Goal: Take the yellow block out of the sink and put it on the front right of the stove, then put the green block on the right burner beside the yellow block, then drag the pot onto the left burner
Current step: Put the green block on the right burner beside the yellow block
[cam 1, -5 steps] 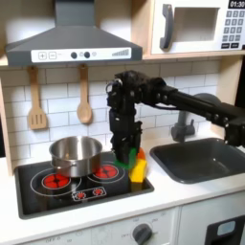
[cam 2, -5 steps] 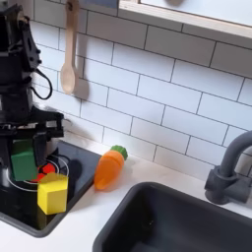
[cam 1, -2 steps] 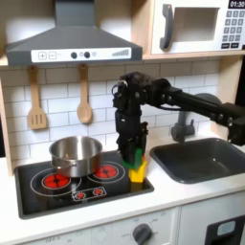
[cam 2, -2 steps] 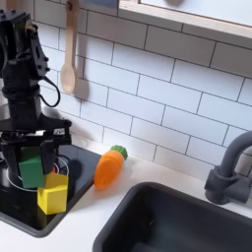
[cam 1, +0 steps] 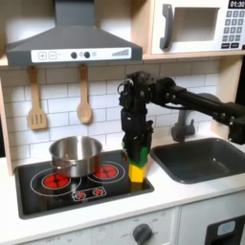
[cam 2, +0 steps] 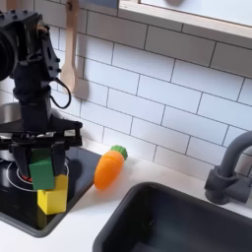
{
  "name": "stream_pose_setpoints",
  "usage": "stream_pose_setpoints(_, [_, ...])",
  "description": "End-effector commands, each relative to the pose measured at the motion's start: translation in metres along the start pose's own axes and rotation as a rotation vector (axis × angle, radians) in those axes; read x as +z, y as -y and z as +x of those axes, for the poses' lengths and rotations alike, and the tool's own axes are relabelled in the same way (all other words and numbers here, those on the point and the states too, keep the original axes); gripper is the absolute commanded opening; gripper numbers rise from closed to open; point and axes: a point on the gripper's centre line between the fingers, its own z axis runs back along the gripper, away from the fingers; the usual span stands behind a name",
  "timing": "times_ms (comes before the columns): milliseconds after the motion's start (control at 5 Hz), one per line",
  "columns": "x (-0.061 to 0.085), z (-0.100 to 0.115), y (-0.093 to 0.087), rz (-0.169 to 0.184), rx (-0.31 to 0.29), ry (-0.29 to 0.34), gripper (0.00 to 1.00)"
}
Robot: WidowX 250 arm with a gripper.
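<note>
In both exterior views my gripper (cam 1: 138, 147) (cam 2: 41, 155) is shut on the green block (cam 1: 140, 157) (cam 2: 42, 175). It holds the block upright, right over the yellow block (cam 1: 139, 174) (cam 2: 52, 198). I cannot tell whether the two blocks touch. The yellow block stands at the front right corner of the black stove (cam 1: 38, 199) (cam 2: 14, 202). The right burner (cam 1: 104, 172) lies just to the first exterior view's left of the blocks. The steel pot (cam 1: 75, 153) sits at the back of the stove, partly over the left burner (cam 1: 55, 179).
An orange carrot toy (cam 2: 110, 167) lies on the counter between stove and sink (cam 1: 203, 159) (cam 2: 182, 220). A grey faucet (cam 2: 229, 169) stands behind the sink. Wooden utensils (cam 1: 36, 99) hang on the tiled wall, and a range hood (cam 1: 69, 38) is overhead.
My gripper has carried the green block to the right in both exterior views, from over the right burner to above the yellow block. Pot, yellow block and carrot have not moved.
</note>
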Motion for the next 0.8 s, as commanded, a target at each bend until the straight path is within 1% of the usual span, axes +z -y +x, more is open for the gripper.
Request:
stream_pose_setpoints(0, [-0.001, -0.001, 0.01, 0.004, 0.008, 0.001, 0.0])
stream_pose_setpoints(200, [0.0, 0.001, 0.012, 0.011, 0.011, 0.009, 0.0])
stream_pose_setpoints(400, [0.004, 0.005, 0.01, 0.01, 0.033, 0.028, 0.0])
stream_pose_setpoints(600, [0.005, 0.011, 0.008, 0.015, 0.038, 0.031, 0.0])
